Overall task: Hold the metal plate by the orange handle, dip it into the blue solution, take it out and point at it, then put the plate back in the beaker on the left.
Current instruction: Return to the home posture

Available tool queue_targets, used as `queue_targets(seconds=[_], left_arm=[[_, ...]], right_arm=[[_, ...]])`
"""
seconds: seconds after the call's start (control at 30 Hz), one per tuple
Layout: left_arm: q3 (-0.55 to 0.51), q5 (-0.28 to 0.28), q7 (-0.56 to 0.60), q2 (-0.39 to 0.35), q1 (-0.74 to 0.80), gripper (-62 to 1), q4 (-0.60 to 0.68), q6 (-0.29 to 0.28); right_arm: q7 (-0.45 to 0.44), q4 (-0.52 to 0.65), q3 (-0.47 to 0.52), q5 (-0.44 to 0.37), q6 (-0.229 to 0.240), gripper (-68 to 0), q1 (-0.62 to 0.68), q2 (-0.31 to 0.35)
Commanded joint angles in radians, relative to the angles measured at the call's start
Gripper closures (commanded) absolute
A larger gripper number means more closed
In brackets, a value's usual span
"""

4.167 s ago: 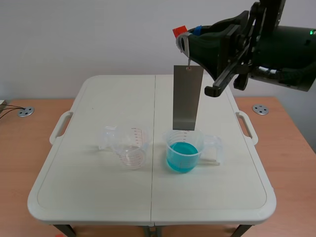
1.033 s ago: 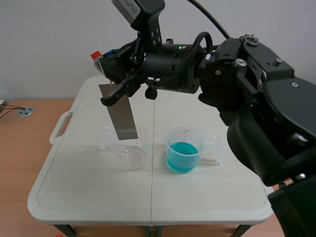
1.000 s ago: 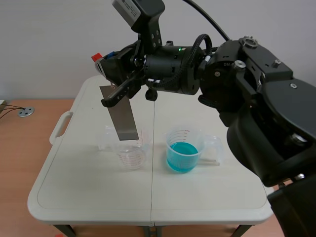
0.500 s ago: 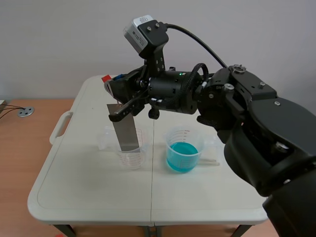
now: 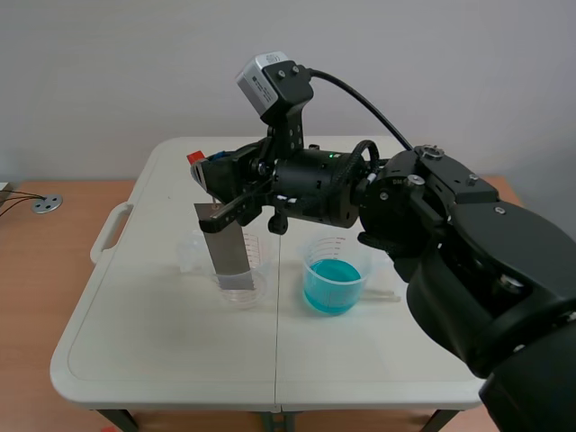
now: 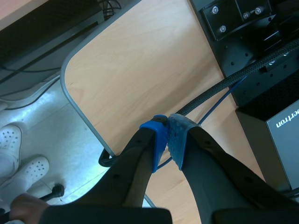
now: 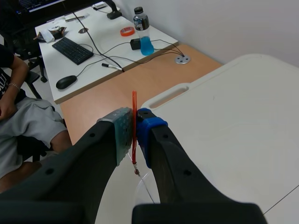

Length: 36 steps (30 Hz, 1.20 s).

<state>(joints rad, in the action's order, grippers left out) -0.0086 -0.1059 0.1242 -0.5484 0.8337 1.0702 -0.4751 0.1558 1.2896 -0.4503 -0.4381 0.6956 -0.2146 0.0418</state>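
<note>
Scene view: white table, grey wall; right pincer pinching orange handle

- The top of the metal plate hides behind the right end effector.
- The right arm hides part of the surface.
- A person is cut off.

One white tabletop carries two clear beakers, the left beaker and the right beaker; only one of them, the right, has blue solution. There is one metal plate with one orange handle. Two claws show: the right claw and the left claw. Off the tabletop are one keyboard, one mouse, one bottle, one roll of tape and one seated person.
</note>
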Motion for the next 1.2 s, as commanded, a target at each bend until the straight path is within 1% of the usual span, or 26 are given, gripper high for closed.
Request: queue_targets(seconds=[0.0, 0.33, 0.63, 0.7, 0.9, 1.0, 1.03, 1.07, 1.1, 1.17], left_arm=[[-0.003, -0.005, 0.006, 0.002, 0.011, -2.8, 0.008, -0.010], [-0.003, -0.005, 0.006, 0.003, 0.011, -2.8, 0.005, -0.010], [-0.003, -0.005, -0.012, 0.003, 0.011, -2.8, 0.002, -0.010], [-0.003, -0.005, -0.013, 0.003, 0.011, -2.8, 0.002, -0.010], [-0.003, -0.005, -0.013, 0.003, 0.011, -2.8, 0.002, -0.010], [-0.003, -0.005, -0.013, 0.003, 0.011, -3.6, 0.002, -0.010], [-0.003, -0.005, -0.013, 0.003, 0.011, -6.7, 0.002, -0.010], [-0.003, -0.005, -0.013, 0.003, 0.011, -12.5, 0.002, -0.010], [-0.003, -0.004, -0.013, 0.002, 0.011, -20.6, 0.002, -0.010], [-0.003, -0.002, -0.013, 0.002, 0.011, -42.2, 0.002, -0.010]], right_arm=[[-0.025, -0.004, -0.003, -0.019, 0.000, -1.3, -0.015, -0.003], [-0.057, -0.072, -0.003, -0.018, 0.000, -1.3, -0.015, -0.003], [-0.062, -0.081, -0.003, -0.014, 0.000, -1.4, -0.016, -0.003], [-0.062, -0.081, -0.002, -0.014, 0.000, -4.4, -0.016, -0.002], [-0.071, -0.081, 0.014, -0.014, 0.000, -18.8, -0.019, 0.008], [-0.095, -0.081, 0.026, -0.015, 0.000, -21.8, -0.021, 0.023], [-0.103, -0.081, 0.032, -0.014, 0.000, -22.2, -0.021, 0.027], [-0.108, -0.081, 0.035, -0.015, 0.001, -22.3, -0.021, 0.032], [-0.112, -0.081, 0.038, -0.014, 0.001, -22.3, -0.021, 0.037], [-0.116, -0.081, 0.045, -0.014, 0.000, -22.3, -0.021, 0.046]])
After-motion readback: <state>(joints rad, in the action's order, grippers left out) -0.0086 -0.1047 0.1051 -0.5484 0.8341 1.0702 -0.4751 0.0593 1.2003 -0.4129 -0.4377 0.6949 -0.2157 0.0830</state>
